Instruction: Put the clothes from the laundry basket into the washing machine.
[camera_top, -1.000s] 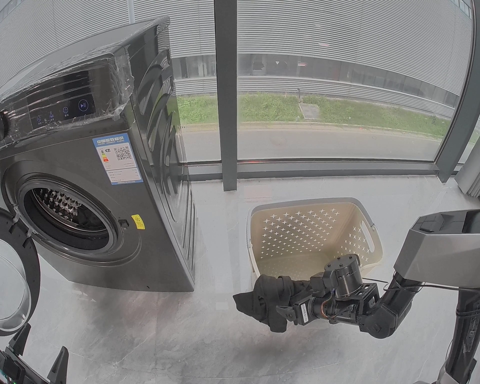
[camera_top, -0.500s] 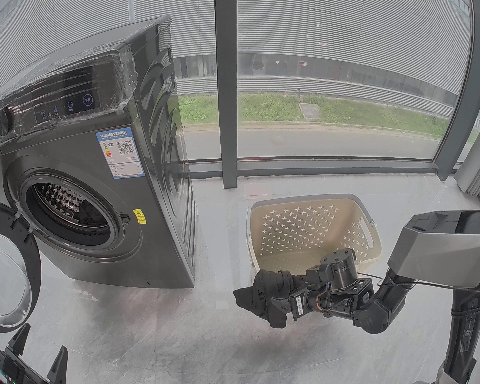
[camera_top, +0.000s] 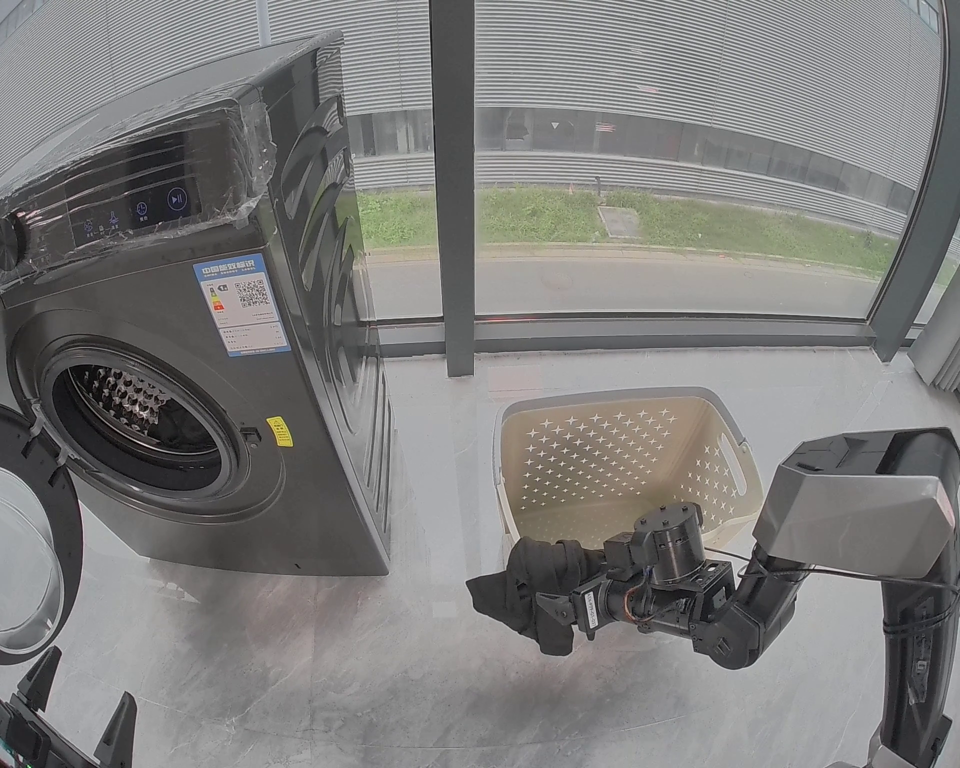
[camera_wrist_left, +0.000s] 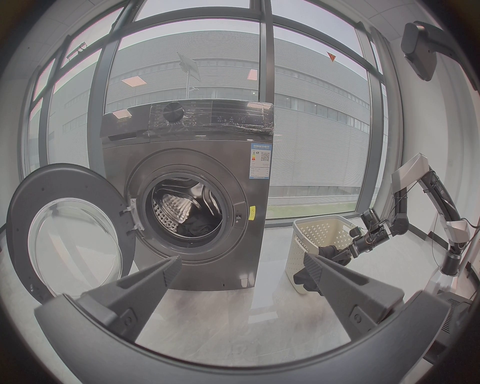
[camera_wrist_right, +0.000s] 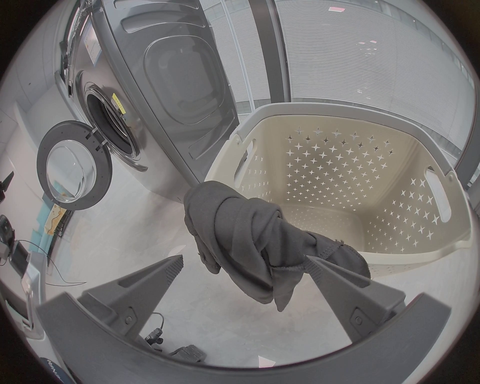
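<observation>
Transfer step is underway: the right gripper (camera_wrist_right: 242, 258) is reaching for a dark garment (camera_wrist_right: 240, 235) draped over the near left rim of the laundry basket (camera_top: 620, 398), well apart from the washing machine (camera_top: 300, 420). Its fingers (camera_wrist_right: 345, 295) are sitting spread wide, and the cloth is hanging over the basket rim, not pinched between them. The basket is looking empty inside, so this is likely the last piece. The left gripper (camera_wrist_left: 240, 262) is hanging low facing the machine, fingers apart, gripping nothing. The door (camera_wrist_left: 70, 235) is standing swung open, the drum mouth (camera_top: 135, 425) is facing the robot, and dark clothes (camera_wrist_left: 200, 227) are lying inside. The next move is calling for the right fingers to close on the cloth, before a carry to the robot's left and a push in past the rim. The garment is bunching into a lump, its long axis running along the gripper's reach and pointing toward the machine side, with a tail drooping down.
</observation>
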